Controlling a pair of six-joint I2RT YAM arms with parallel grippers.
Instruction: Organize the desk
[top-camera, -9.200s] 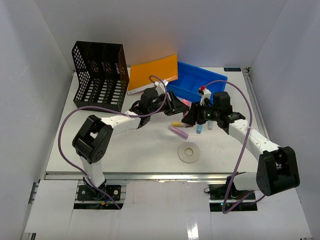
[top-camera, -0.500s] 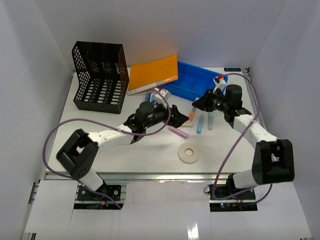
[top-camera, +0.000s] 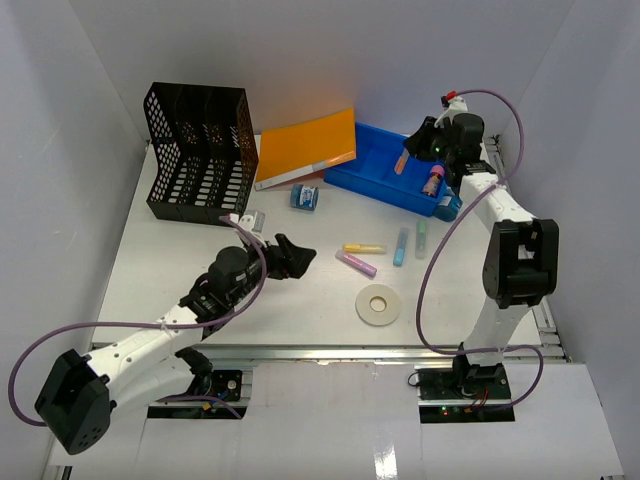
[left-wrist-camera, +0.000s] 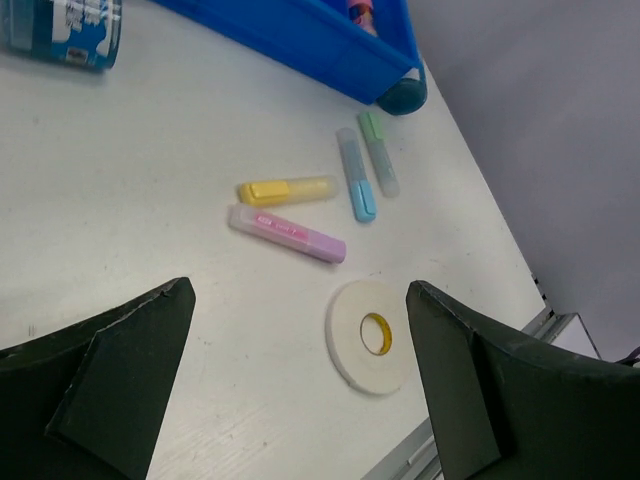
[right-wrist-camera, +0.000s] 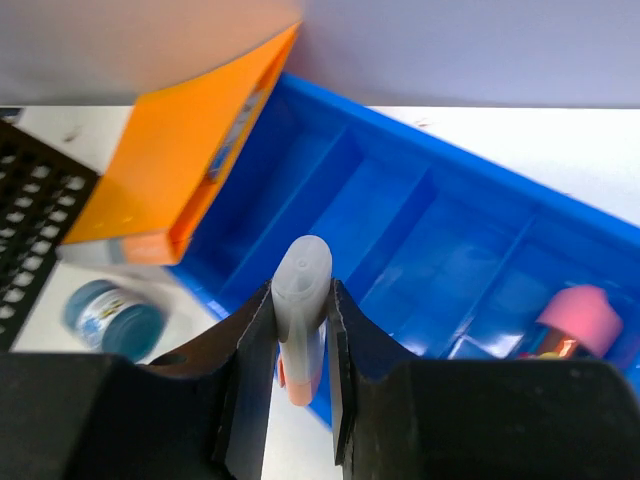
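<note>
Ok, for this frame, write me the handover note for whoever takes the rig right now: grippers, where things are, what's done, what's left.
Right gripper: shut on an orange highlighter, held over the blue tray, not yet released.
Left gripper: open, holding nothing, above the desk.
Done: one pink-capped item lies in the tray.
Loose on the desk: yellow highlighter, pink highlighter, blue highlighter, green highlighter, tape roll, small blue-and-white container.
Left: drop the orange one, then probably tray the other four and tidy the rest.
</note>
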